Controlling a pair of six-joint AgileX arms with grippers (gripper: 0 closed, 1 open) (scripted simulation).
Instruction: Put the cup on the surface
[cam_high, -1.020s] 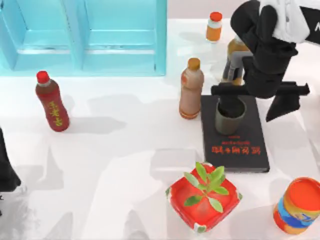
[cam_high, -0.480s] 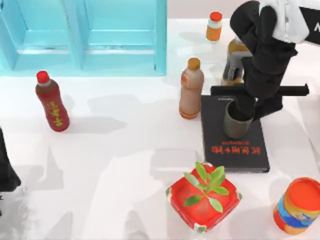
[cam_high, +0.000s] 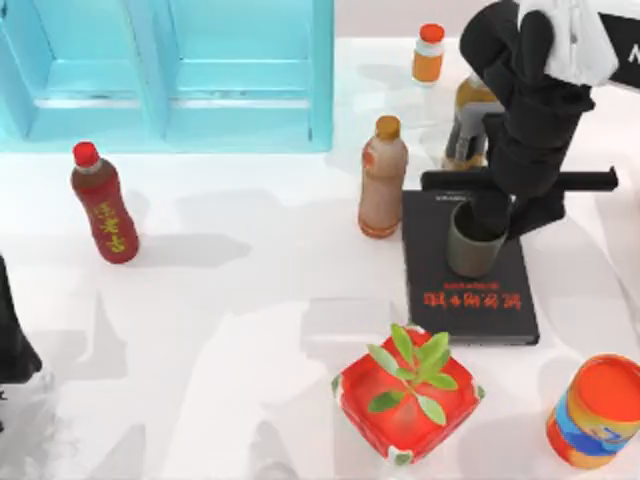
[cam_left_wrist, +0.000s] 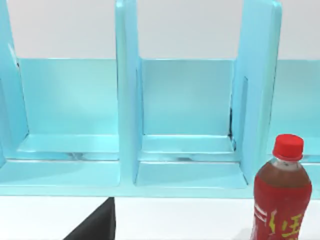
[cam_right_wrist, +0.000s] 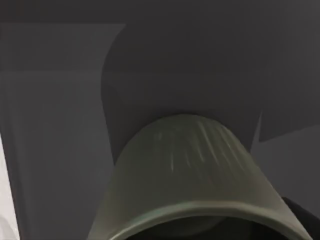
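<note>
Over at the right side of the table, the right gripper (cam_high: 492, 212) has come down onto the cup (cam_high: 474, 240), one finger seemingly dipped inside the rim and the other outside, pinching the wall. That grip suits a handleless cup: the rim is the only easy purchase from above. The cup stands upright on the black book (cam_high: 468, 272), directly beneath the jaws, and the right wrist view shows its olive wall (cam_right_wrist: 187, 170) close below with the dark cover behind. Bare white surface (cam_high: 250, 330) lies well to the jaws' left, past the brown bottle (cam_high: 383, 177), so a lift and a carry sideways look necessary. The left arm sits parked at the table's left edge.
</note>
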